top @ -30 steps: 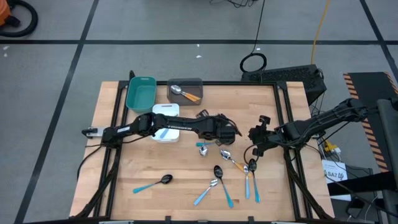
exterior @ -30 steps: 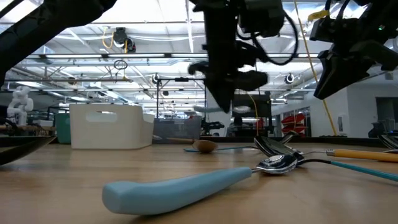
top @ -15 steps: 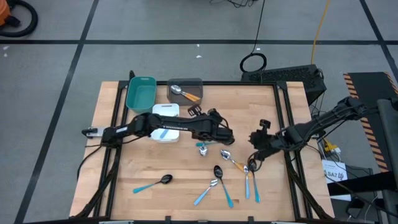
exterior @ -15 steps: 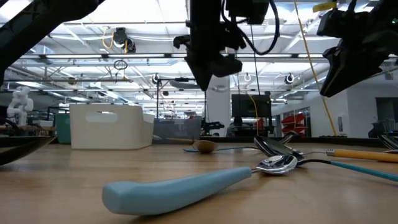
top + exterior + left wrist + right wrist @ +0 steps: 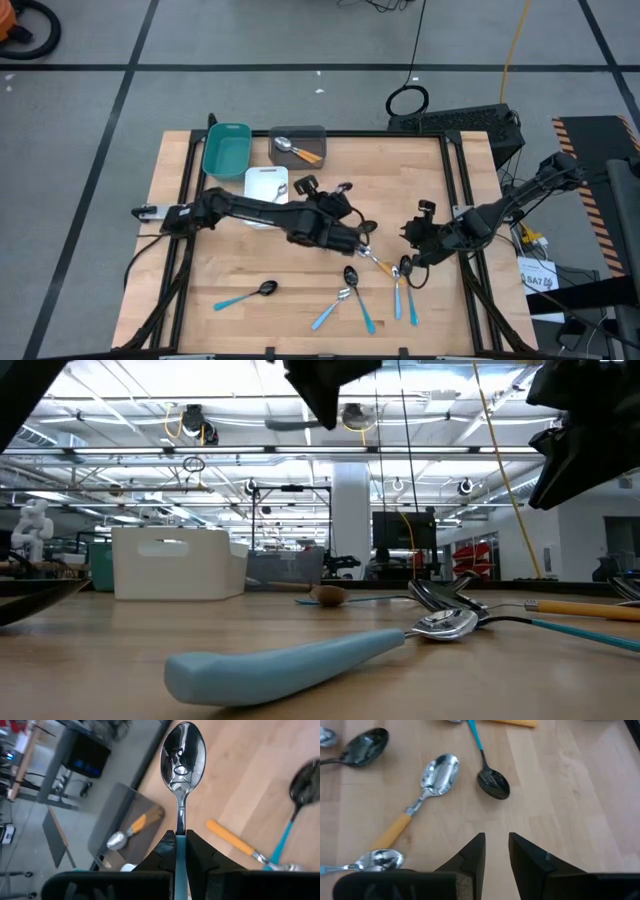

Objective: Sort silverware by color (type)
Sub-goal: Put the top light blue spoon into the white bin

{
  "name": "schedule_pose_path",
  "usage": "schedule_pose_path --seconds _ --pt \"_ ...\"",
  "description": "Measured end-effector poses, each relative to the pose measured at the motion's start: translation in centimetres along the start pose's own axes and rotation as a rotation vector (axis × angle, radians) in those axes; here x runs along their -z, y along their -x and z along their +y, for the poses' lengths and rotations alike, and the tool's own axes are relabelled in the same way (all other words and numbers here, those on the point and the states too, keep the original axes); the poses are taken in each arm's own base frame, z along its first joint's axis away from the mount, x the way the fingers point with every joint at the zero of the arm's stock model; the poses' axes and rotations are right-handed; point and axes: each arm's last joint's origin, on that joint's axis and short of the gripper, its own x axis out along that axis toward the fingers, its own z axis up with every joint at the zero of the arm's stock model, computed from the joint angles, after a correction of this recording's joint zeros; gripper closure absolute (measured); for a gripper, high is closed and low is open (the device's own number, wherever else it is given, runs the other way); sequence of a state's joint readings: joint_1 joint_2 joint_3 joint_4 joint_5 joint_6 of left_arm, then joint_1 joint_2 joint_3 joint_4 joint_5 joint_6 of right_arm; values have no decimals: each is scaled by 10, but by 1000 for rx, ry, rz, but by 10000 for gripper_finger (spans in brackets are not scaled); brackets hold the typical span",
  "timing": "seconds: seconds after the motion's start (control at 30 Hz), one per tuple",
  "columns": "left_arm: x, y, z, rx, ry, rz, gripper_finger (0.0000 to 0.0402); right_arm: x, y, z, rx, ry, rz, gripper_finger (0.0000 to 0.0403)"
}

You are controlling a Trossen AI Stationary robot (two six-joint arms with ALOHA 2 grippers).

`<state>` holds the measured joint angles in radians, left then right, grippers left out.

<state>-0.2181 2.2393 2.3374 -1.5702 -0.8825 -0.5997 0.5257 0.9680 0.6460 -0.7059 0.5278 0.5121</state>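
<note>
Left gripper (image 5: 180, 851) is clamped on the light-blue handle of a silver-bowl spoon (image 5: 182, 757), spoon lifted off the tabletop (image 5: 200, 275) and sticking straight out past the fingers; in the high view this gripper (image 5: 352, 240) sits mid-table above the spoon cluster. Right gripper (image 5: 495, 851) hovers low over the wood, fingers slightly apart with a narrow gap and nothing between them; from above it (image 5: 413, 240) is at the right side of the cluster. Below it lie an orange-handled silver spoon (image 5: 422, 787), a blue-handled black spoon (image 5: 491, 779), another black spoon (image 5: 362, 746) and a silver bowl (image 5: 379, 860) at the frame edge. High view: loose spoons grouped front-centre, incl. a black one with blue handle (image 5: 357, 292), plus a lone blue-handled black spoon (image 5: 248, 294) at front left, well apart. Grey tray (image 5: 312, 134) at the back holds two orange-handled silver pieces (image 5: 296, 149); teal tray (image 5: 226, 150) beside it, white tray (image 5: 266, 182) just in front, partly under the left arm. Low view: a light-blue handle (image 5: 285, 660) lies close to the camera.
</note>
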Motion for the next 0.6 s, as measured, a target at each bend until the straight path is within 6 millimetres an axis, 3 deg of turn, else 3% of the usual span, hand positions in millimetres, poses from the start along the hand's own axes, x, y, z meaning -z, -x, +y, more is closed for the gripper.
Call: schedule_pose_path --seconds 0.1,0.23,0.6 --pt "10 8 -5 -38 10 -33 387 -1 1 2 -15 -1 -16 321" --pt "39 13 -13 -90 -9 -42 387 -2 2 5 -32 4 -36 321" --pt "133 8 60 -109 387 -70 387 -6 2 4 41 46 -107 321"
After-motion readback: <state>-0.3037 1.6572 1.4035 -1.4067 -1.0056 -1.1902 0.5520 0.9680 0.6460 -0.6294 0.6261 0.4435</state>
